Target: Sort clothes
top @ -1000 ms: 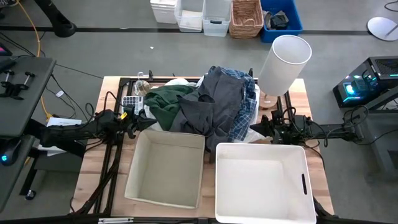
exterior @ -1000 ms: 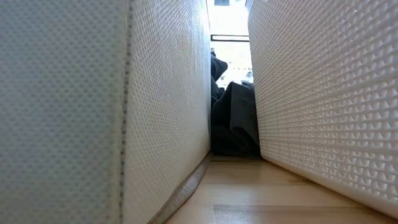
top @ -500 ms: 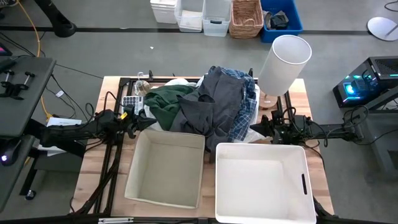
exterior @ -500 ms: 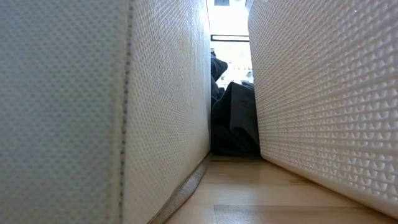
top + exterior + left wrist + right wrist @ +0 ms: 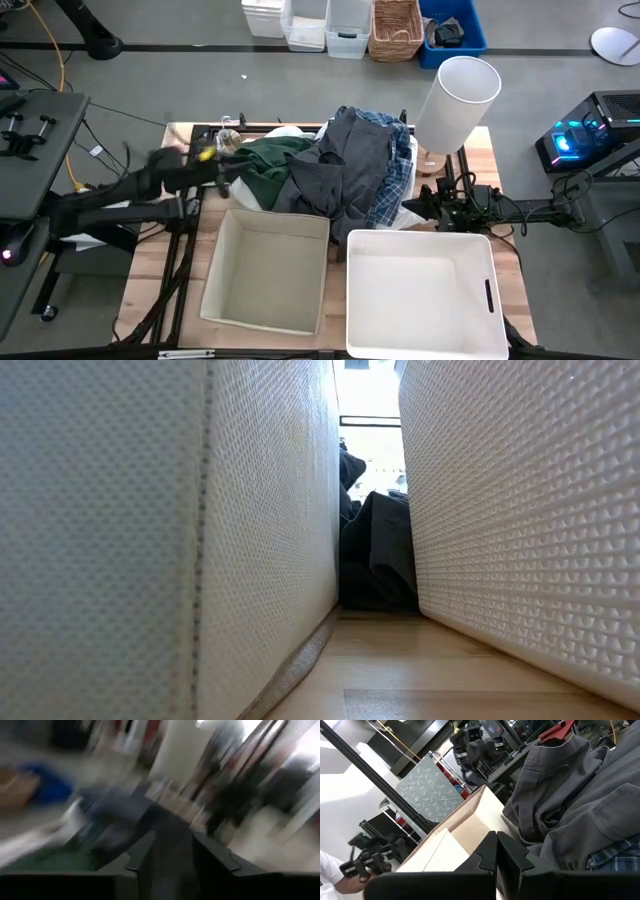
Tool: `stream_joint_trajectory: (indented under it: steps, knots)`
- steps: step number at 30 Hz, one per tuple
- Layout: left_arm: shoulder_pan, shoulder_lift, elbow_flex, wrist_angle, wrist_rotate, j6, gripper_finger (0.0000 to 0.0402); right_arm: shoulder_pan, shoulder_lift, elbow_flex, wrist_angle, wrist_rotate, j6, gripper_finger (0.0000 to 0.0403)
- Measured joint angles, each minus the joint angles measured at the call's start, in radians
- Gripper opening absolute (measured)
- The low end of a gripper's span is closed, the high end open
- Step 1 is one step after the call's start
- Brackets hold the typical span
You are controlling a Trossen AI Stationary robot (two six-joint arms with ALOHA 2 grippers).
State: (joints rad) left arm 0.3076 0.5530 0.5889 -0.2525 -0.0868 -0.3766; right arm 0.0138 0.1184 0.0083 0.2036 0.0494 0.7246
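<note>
Clothes [image 5: 330, 170] heaped | left jaws [image 5: 222, 170] beside, seemingly parted | right jaws [image 5: 412, 207] closed

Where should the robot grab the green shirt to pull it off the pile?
Probably the bunched fold on the dark green garment, at its outer edge, coming from the left. That side lies uncovered, while the dark grey garment drapes over its other edge. The left gripper is right beside that fold, fingers apart; the right gripper waits across the pile.

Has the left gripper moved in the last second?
Yes. The left gripper has swung away from the beige bin's corner, up toward the dark green garment.
</note>
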Motion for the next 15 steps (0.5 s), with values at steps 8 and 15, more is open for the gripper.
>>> stream_joint_trajectory:
  steps: [8,15]
  knots:
    - [0.131,0.418,0.343,-0.416,-0.022,0.127,0.0243,0.0,0.0,0.0,-0.001,0.0,0.0,0.0]
    - [0.152,0.695,0.543,-0.645,-0.063,0.286,0.0291,0.0,0.0,0.0,-0.002,0.0,0.0,0.0]
